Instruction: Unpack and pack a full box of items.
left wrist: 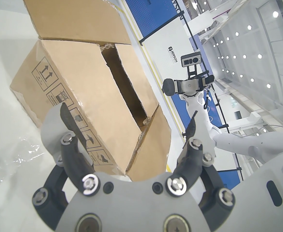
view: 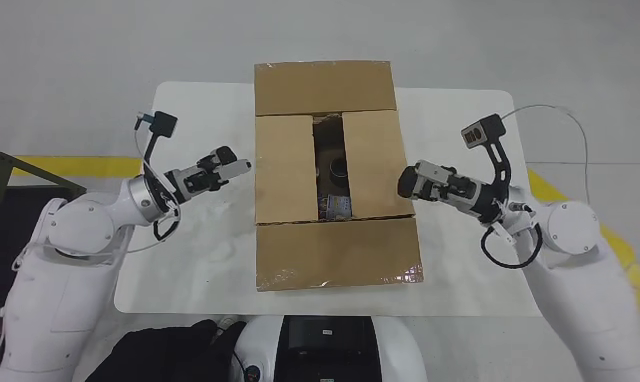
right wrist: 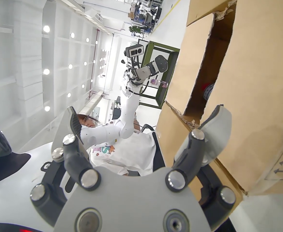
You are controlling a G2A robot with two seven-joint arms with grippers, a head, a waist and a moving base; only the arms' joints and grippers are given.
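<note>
1. Cardboard box [view: 300, 172] upright at the middle of the white table [view: 200, 112]. Far and near outer flaps laid outward, the two side flaps folded in, with a narrow gap left between them.
2. Through that gap, dark items [view: 335, 177] inside the box, too dim to name.
3. Left gripper [view: 238, 166] just beside the box's left wall and pointing at it. Fingers [left wrist: 69, 121] spread wide and released.
4. In the left wrist view, the box wall with its printed handling marks framed between those fingers, beyond their tips. Touching or apart: cannot tell.
5. Right gripper [view: 405, 182] at the box's right edge, level with the folded-in right flap. Fingers [right wrist: 216, 121] likewise spread and released.
6. In the right wrist view, one finger in front of the cardboard near the flap corner, the other well clear of the box.
7. Crinkled clear film [left wrist: 15, 150] on the table near the left arm.
</note>
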